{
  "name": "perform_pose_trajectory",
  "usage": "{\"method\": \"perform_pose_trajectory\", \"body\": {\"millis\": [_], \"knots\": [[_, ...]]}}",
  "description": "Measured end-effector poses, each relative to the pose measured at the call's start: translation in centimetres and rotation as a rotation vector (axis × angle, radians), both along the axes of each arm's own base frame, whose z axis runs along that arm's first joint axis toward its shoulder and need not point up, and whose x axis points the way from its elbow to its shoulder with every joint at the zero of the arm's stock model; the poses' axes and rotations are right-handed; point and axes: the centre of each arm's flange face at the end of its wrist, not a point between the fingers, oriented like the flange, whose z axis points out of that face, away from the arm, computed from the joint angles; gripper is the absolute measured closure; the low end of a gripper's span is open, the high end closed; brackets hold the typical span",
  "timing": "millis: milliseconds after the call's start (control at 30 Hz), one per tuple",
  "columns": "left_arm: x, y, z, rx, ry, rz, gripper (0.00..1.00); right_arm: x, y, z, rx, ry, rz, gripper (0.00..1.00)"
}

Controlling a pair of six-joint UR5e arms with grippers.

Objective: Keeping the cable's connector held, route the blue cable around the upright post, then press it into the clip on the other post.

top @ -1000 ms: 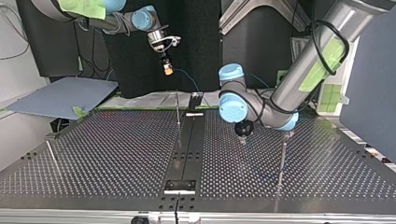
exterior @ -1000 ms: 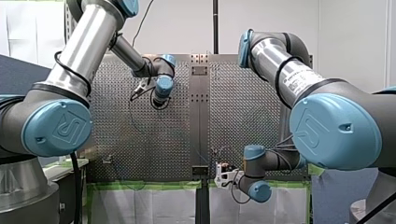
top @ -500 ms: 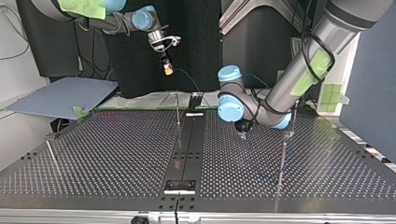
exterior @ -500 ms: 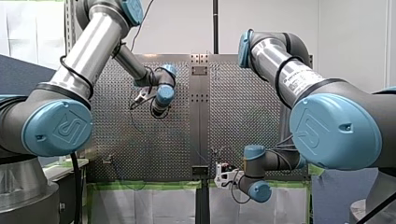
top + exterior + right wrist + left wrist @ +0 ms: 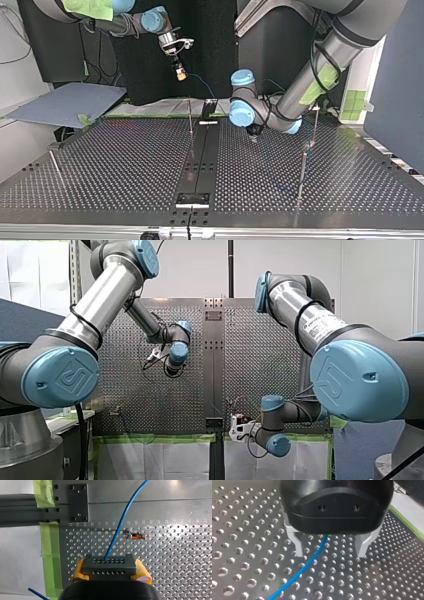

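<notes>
The black body of my right gripper (image 5: 111, 573) hides the near part of the connector (image 5: 109, 566). Ahead of the connector, the blue cable (image 5: 117, 530) runs off the picture's edge. Well away from the connector, the housing of my left gripper (image 5: 330, 552) covers the cable's farther stretch.

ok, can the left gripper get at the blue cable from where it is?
Probably yes: the left gripper is open, its fingers astride the blue cable on the table, with nothing between them.
</notes>
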Motion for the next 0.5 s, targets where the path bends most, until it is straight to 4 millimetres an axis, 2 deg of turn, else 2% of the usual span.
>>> {"method": "perform_pose_trajectory", "body": {"millis": [333,500], "knots": [[0.0,-0.5,-0.4,-0.034,-0.002,-0.023,0.00,0.4,0.1,0.2,-0.015,-0.009,0.035,1.00],[-0.3,-1.0,-2.7,-0.025,0.043,-0.037,0.00,0.4,0.1,0.2,-0.017,-0.010,0.040,1.00]]}}
